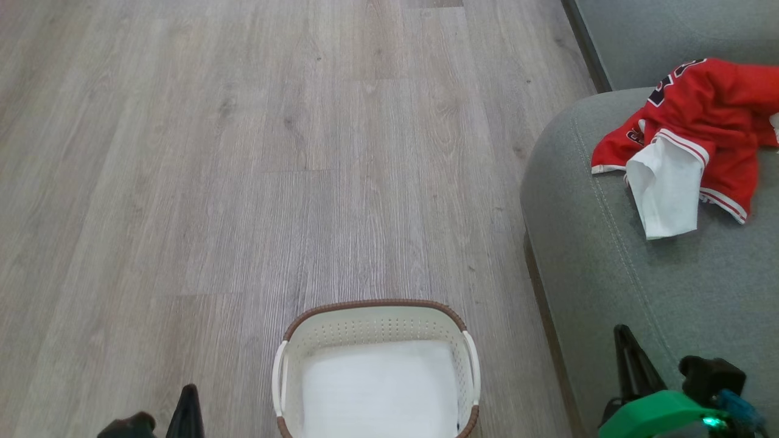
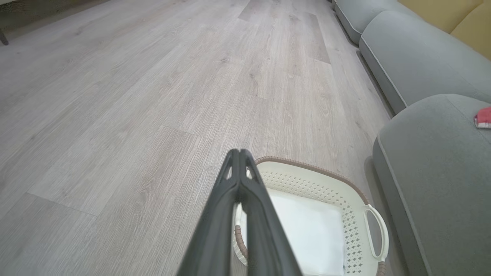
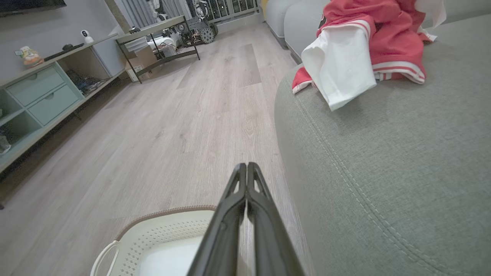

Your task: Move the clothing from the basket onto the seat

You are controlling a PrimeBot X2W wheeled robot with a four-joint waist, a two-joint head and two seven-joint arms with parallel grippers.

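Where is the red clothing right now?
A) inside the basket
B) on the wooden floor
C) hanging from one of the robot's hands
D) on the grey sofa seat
D: the red clothing lies crumpled on the seat, while the basket on the floor holds a flat white sheet and no red cloth.

The red clothing (image 1: 706, 109), white-trimmed with a plain white piece hanging forward, lies crumpled on the grey-green seat (image 1: 608, 274), well apart from the upright cream perforated basket (image 1: 371, 305) with its brown braided rim.
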